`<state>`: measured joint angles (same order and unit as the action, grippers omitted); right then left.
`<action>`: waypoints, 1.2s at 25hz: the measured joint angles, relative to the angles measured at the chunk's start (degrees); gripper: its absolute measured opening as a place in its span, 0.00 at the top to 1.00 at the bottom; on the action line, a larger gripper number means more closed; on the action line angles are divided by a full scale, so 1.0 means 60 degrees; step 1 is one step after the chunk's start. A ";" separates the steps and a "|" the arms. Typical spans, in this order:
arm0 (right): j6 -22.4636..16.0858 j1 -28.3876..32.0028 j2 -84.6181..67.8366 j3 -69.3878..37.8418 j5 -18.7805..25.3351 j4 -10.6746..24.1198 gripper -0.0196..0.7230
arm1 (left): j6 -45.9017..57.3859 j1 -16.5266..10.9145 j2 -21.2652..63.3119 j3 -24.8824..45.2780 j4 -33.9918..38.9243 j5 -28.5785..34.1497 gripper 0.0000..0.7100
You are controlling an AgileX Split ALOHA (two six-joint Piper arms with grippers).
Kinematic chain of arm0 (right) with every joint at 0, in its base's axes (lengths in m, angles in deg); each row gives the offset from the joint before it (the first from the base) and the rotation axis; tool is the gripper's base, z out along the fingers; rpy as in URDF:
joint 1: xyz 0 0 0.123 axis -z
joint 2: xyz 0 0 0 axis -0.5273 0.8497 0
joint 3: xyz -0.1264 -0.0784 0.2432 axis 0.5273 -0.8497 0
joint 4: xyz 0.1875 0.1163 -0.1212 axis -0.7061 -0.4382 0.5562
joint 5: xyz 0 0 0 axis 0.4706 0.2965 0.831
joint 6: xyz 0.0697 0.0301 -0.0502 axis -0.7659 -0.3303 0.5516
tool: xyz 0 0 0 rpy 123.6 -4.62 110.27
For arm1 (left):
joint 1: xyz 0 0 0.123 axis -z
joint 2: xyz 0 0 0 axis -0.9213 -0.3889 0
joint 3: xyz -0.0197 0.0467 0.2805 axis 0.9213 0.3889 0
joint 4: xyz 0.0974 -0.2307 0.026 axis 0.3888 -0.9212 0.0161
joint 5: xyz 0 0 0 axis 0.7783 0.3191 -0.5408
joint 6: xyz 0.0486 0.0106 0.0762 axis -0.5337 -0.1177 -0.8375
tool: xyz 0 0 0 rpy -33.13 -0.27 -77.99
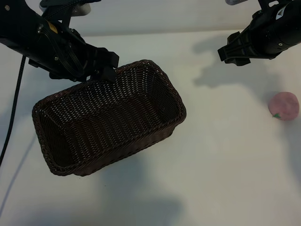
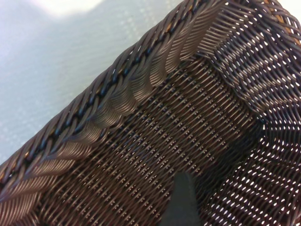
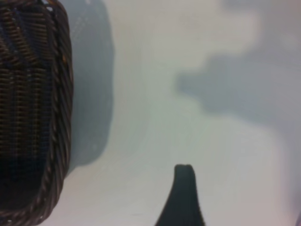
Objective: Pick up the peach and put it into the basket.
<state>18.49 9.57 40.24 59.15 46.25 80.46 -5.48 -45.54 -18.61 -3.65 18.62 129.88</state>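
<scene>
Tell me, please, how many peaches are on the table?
1. The peach lies on the white table at the exterior view's right edge, apart from the basket, which looks empty.

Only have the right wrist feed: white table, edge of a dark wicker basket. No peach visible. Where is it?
Observer: The small round pale-pink peach lies on the white table, apart from the large dark-brown woven wicker basket, on the right arm's side.
Operator: Right gripper near it?
Observer: No. The right gripper is open and empty, away from the peach, between it and the basket.
Operator: Left arm?
Observer: The left gripper is above the basket; jaws wide.
Operator: Basket empty?
Observer: Yes, nothing shows inside it.
</scene>
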 joint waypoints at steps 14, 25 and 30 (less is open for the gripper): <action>0.0000 0.0000 0.0000 0.0000 0.0000 0.0000 0.18 | 0.1277 0.0000 0.1185 0.0630 0.1592 0.0804 0.18; 0.0000 0.0000 0.0000 0.0000 0.0000 0.0000 0.18 | 0.4193 0.0000 0.2715 0.2774 0.3853 0.0621 0.18; 0.0000 0.0000 0.0000 0.0000 0.0000 0.0000 0.18 | 0.5346 0.0000 0.2726 0.3365 0.4413 0.0226 0.18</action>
<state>18.49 9.57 40.24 59.15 46.25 80.46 26.60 -45.54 -2.26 16.54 45.10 131.24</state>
